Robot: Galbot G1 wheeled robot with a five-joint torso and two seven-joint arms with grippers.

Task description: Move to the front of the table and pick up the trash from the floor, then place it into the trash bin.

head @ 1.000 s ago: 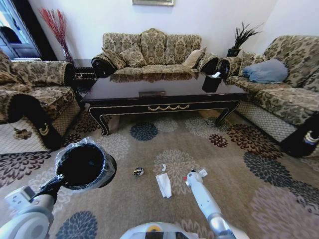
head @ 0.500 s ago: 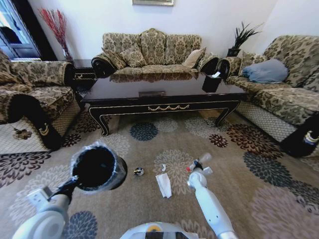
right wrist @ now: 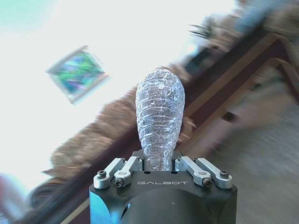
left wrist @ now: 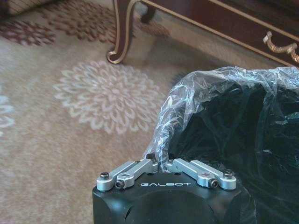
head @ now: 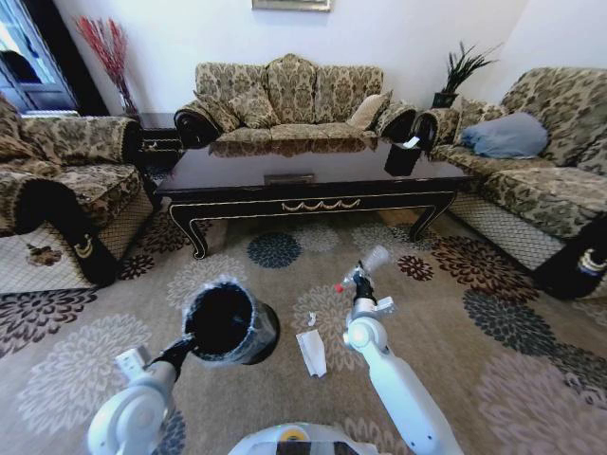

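- Glossy dark wood coffee table (head: 313, 180) w/ gold scroll trim spans the far side of the floral carpet (head: 493, 351), sofas on three sides; robot faces its front.
- Black round trash bin (head: 228, 322) w/ thin plastic bag liner (left wrist: 196, 93) is off the floor, tilted, its mouth turned up toward the head cam, on the robot's left-centre.
- Left gripper (left wrist: 161, 164) is clamped on the bin's rim, fingers pinched together over liner and wall, so this arm carries the bin.
- Right arm (head: 389, 379) reaches fwd at centre-right; right gripper (head: 358, 284) is closed round the neck end of a clear plastic bottle (right wrist: 160, 114).
- Bottle's long axis runs straight out from the right gripper, body pointing up and away toward the table, red cap (head: 340, 287) at the gripper end.
- Key relation: bin mouth lies to the left of the bottle and lower, near but apart; my read is the bottle must travel left and tip down to go in, w/ the right gripper being the one that holds it.
- Long white paper piece (head: 311, 352) lies on the carpet between the two arms, long axis roughly fwd-back, closer to the right arm.
- Tiny white scrap (head: 311, 319) lies just beyond the paper, beside the bin.
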